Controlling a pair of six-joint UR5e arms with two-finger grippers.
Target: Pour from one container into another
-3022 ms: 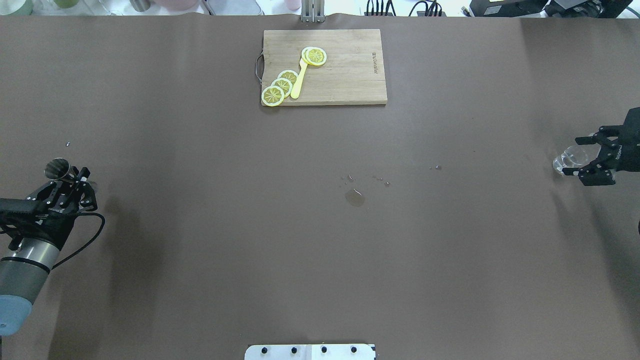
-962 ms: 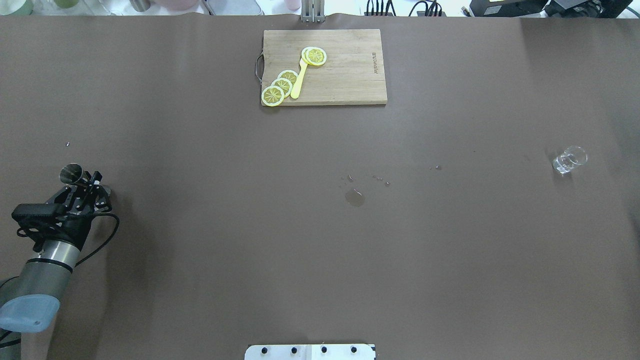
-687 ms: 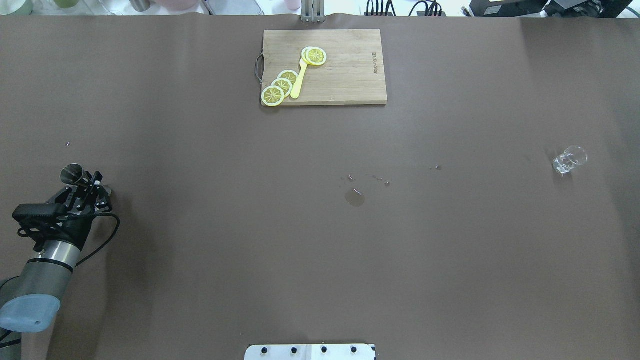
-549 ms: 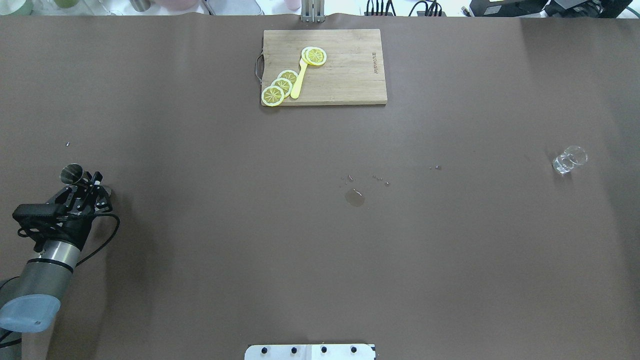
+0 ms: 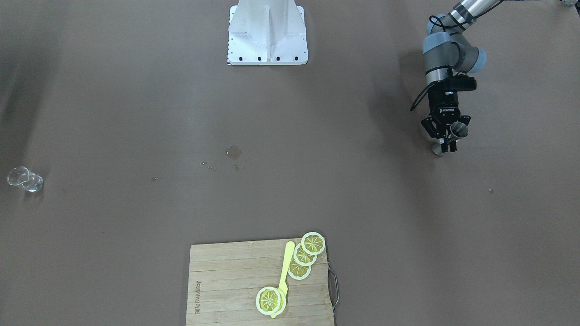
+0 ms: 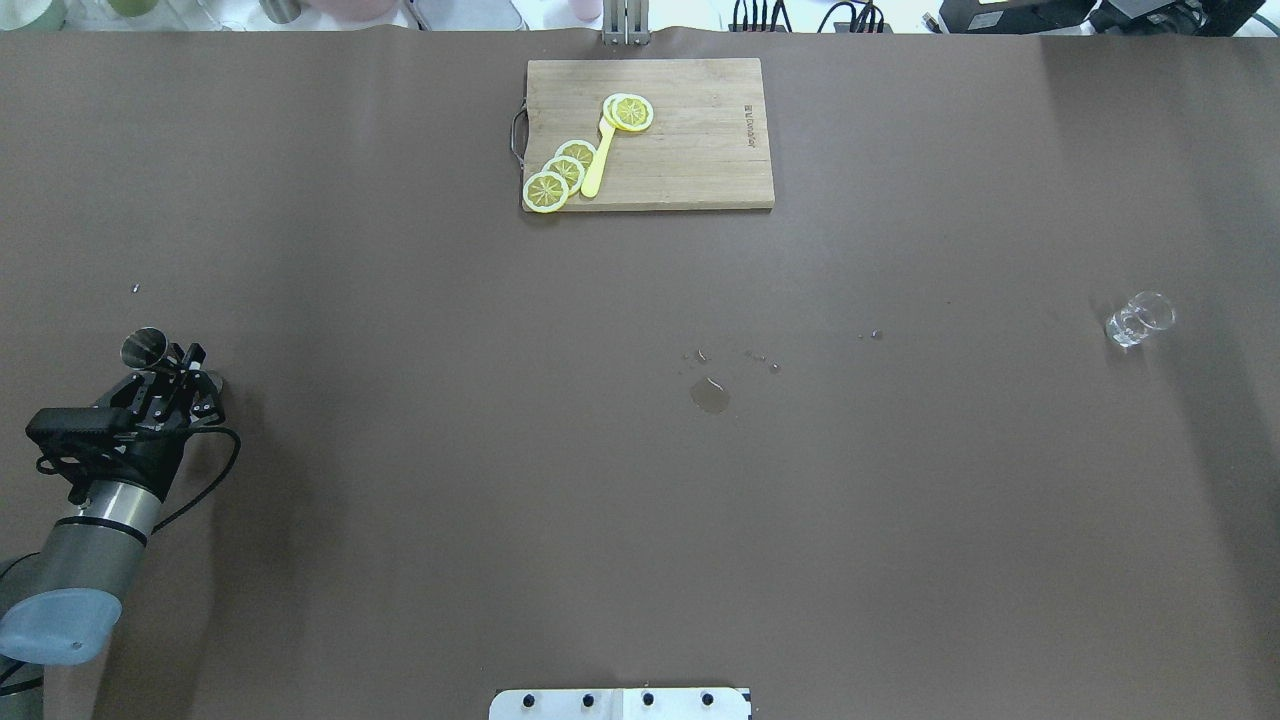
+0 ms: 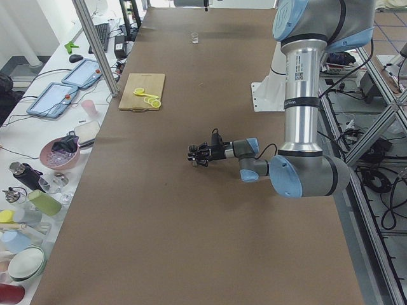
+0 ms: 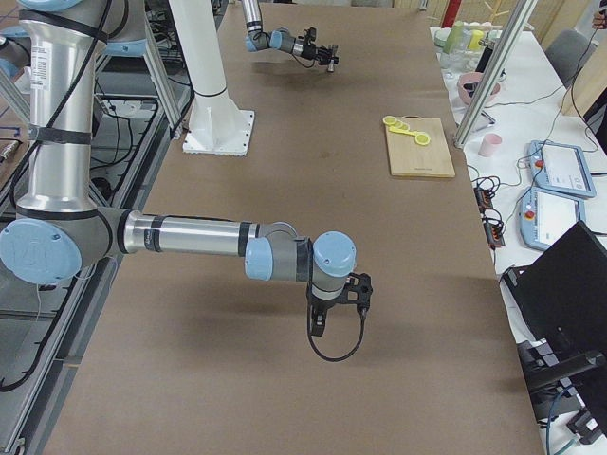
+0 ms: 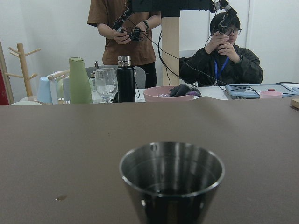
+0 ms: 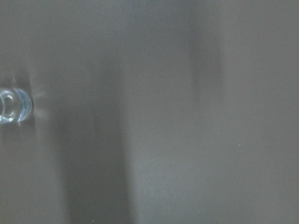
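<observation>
Spanning every view, the brown paper-covered table (image 6: pixel 420 560) carries everything. The left arm (image 6: pixel 95 520) lies low at the robot's left end. The right arm (image 8: pixel 190 234) sits outside the overhead view, so the cup is unobstructed. A rectangular wooden cutting board (image 6: pixel 680 150) with yellow lemon slices (image 6: pixel 560 172) sits at the far edge, clear of the pouring lane.

The left tool (image 6: pixel 180 366) looks clamped on the waist of the small dark grey hourglass metal jigger (image 6: pixel 143 347). The jigger is mouth up and level, probably to keep its contents in; the wrist view shows no fingers. For the right tool (image 8: pixel 322 320), cannot tell how far apart the fingers are.

The small clear thick-based glass cup (image 6: pixel 1139 318) stands alone at the right end, well apart from the jigger, a free target. A small wet patch (image 6: pixel 709 396) lies mid-table, likely spillage.
</observation>
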